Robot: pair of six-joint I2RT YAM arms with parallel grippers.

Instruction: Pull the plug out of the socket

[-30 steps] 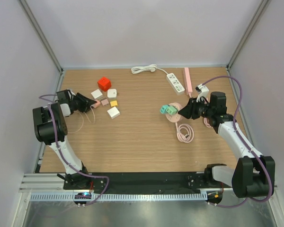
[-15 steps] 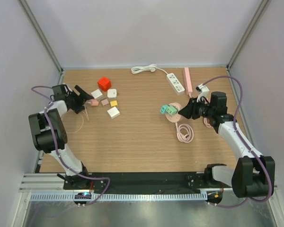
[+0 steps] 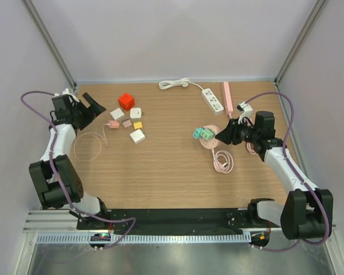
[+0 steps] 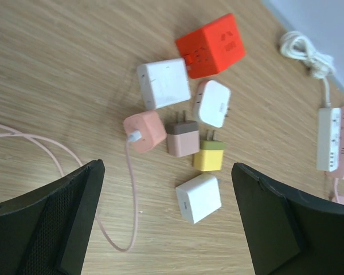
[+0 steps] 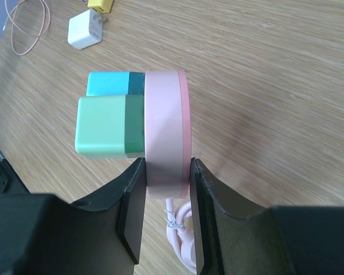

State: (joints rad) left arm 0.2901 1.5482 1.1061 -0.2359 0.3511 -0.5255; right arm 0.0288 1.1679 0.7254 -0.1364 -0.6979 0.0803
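My right gripper is shut on the edge of a round pink socket, held on its side well above the table. In the right wrist view the jaws clamp the socket's rim. A light green plug and a teal plug stick out of its left face. The socket's pink cable hangs coiled below. My left gripper is open near the far left corner with nothing in it. A pink plug with a thin pink cord lies on the wood ahead of the left gripper.
A red cube adapter and several small white, brown and yellow adapters lie beside the pink plug. A white power strip, a pink strip and a bundled white cord lie at the back. Walls enclose three sides.
My left gripper has opened and let go of the pink plug, which now lies by the adapters. The left arm swung back toward the far left corner. The right arm stayed still.
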